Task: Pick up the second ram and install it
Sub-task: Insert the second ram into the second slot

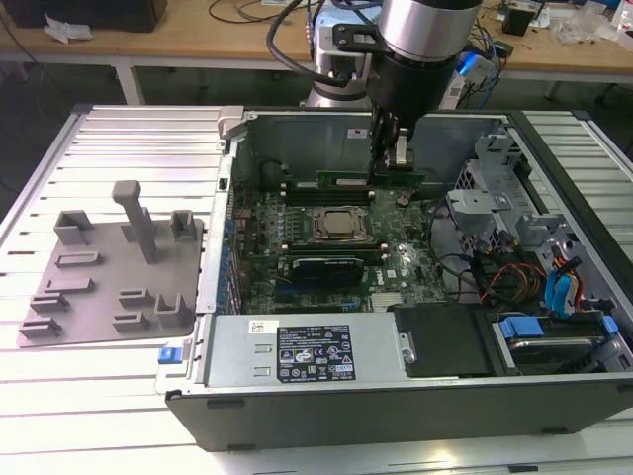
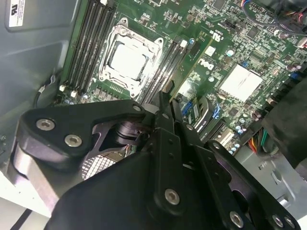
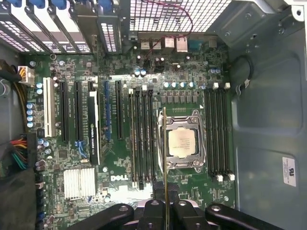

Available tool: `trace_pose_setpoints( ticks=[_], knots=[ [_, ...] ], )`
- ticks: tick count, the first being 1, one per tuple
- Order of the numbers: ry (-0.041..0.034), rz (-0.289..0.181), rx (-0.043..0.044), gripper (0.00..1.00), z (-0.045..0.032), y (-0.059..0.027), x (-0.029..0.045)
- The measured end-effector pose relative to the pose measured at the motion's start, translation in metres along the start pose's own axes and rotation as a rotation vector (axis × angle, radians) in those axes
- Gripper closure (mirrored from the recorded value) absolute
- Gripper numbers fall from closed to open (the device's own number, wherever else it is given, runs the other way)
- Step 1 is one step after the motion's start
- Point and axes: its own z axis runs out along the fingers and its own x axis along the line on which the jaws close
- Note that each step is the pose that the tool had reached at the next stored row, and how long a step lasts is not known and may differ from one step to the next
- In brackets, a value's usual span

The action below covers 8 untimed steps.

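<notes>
Honestly, little here is legible enough to quote. There's white Dell logo lettering printed on the motherboard, just beside the gripper where it clamps the second ram. A black card a few slots away from the gripper has a line of tiny white print. Well apart from the gripper, the case wall carries a white sticker with black print. The power supply has a big black label and a small white sticker, both too small to read.
</notes>
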Motion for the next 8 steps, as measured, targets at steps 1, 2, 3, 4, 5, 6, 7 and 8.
trace_pose_setpoints(
  ticks=[1, 2, 3, 4, 5, 6, 7, 8],
  knots=[
    [0.0001, 0.0, 0.0, 0.89, 0.0031, -0.0001, 0.0004],
    [0.0, 0.0, 0.0, 0.89, 0.006, -0.0002, 0.0007],
    [0.0, 0.0, -0.0001, 0.89, 0.007, -0.0003, 0.0008],
    [0.0002, 0.0, -0.0001, 0.89, 0.0078, -0.0003, 0.0008],
    [0.0002, 0.0, -0.0001, 0.89, 0.0087, -0.0003, 0.0007],
    [0.0, 0.0, 0.0, 0.89, 0.0105, -0.0004, 0.0007],
    [0.0, 0.0, 0.0, 0.89, 0.0129, -0.0004, 0.0007],
    [0.0, 0.0, 0.0, 0.89, 0.014, -0.0005, 0.0008]
  ],
)
